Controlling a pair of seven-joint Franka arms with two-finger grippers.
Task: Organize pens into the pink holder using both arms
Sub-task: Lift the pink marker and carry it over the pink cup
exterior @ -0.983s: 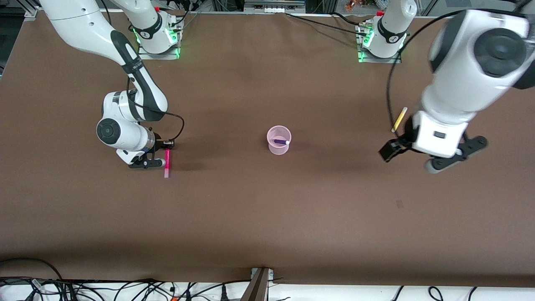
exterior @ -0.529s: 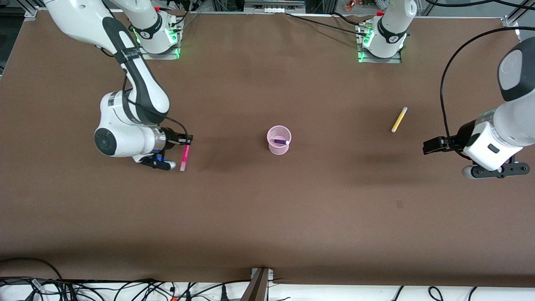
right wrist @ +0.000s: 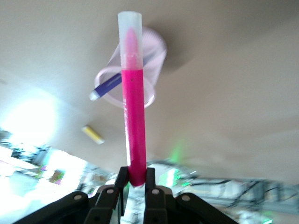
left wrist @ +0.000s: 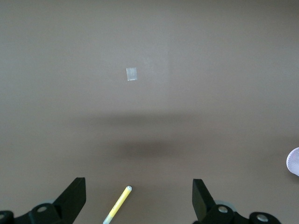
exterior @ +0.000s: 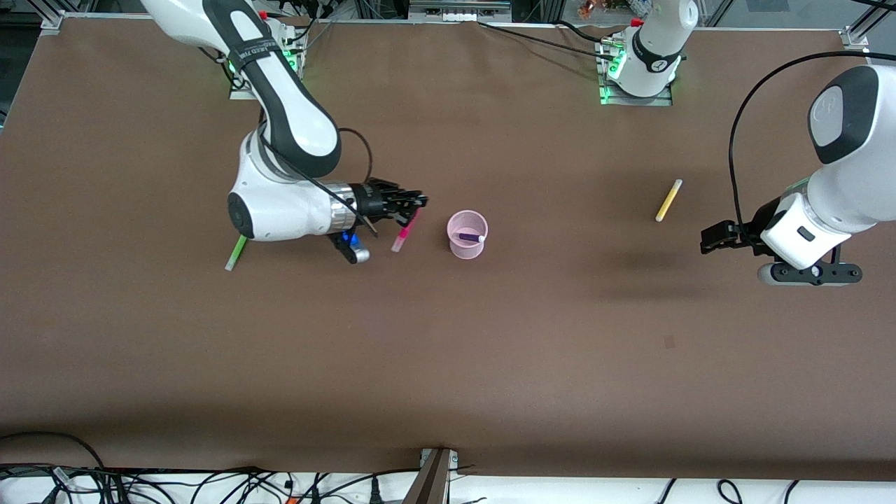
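My right gripper [exterior: 415, 204] is shut on the magenta-pink pen [exterior: 404, 232], held in the air beside the pink holder [exterior: 467, 234]. In the right wrist view the pen [right wrist: 132, 112] sticks out from my fingers toward the holder [right wrist: 152, 53]. The dark purple pen [exterior: 472, 238] lies inside the holder. The green pen [exterior: 236, 253] lies on the table under the right arm. The yellow pen [exterior: 668, 200] lies toward the left arm's end. My left gripper [exterior: 715, 236] is open and empty above the table near the yellow pen [left wrist: 117, 205].
The brown table [exterior: 490, 364] has a small pale tape mark [left wrist: 131, 73] on it. Both arm bases [exterior: 640, 63] stand along the table's edge farthest from the front camera. Cables lie past the nearest edge.
My right gripper lifted the magenta-pink pen off the table and carried it toward the pink holder, uncovering the green pen. My left arm swung away toward its end of the table.
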